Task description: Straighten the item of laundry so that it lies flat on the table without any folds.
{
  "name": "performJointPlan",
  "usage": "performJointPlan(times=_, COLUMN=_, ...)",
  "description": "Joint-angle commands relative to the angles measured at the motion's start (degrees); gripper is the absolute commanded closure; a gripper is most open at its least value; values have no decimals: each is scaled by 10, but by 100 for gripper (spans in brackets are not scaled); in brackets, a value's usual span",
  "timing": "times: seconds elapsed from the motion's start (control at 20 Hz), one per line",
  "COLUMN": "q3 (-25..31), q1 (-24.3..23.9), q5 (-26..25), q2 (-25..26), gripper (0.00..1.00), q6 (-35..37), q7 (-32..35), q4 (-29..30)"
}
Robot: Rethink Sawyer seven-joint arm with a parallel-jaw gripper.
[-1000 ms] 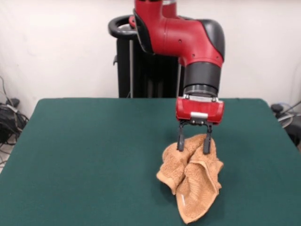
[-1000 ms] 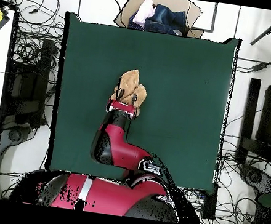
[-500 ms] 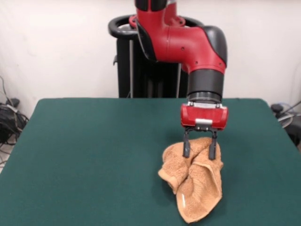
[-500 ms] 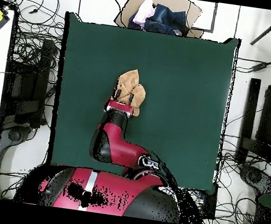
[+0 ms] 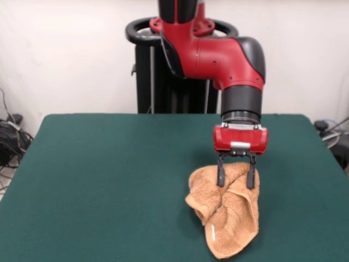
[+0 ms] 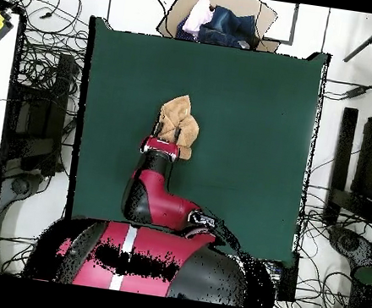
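My tool (image 5: 235,179) is tilted over the crumpled towel (image 5: 224,215), its two dark fingers (image 5: 221,176) standing apart with a ridge of terry cloth rising between them; whether they are actually pressing that ridge I cannot quite tell from either angle. The orange-tan towel is lying bunched on the green surface (image 5: 98,180), most of it spilling away from my tool toward the camera in thick folds, and a small white tag (image 5: 213,233) is showing on the lower flap. From above, my tool (image 6: 168,133) is sitting at the towel's (image 6: 180,116) near edge, the cloth heaped just beyond it on the surface (image 6: 255,111).
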Motion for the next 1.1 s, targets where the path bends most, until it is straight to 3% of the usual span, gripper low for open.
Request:
performJointPlan(times=0.05, q3=59, q1=-2, q5=16, q2=37, gripper=0, q6=-15, q7=182, q4=-41)
performJointPlan(times=0.3, q3=60, q1=-6, q5=19, q2=41, gripper=0, q6=-29, q7=182, q4=-39)
performJointPlan(times=0.35, q3=60, q1=-8, q5=17, q2=41, gripper=100, q6=-28, q7=178, q4=-39)
performJointPlan(times=0.9, q3=72, q1=-3, q5=51, q2=30, gripper=100, q6=-42, q7=193, q4=-11)
performJointPlan(times=1.1, q3=70, q1=0, q5=60, q2=-11, gripper=100, q6=-18, q7=183, q4=22)
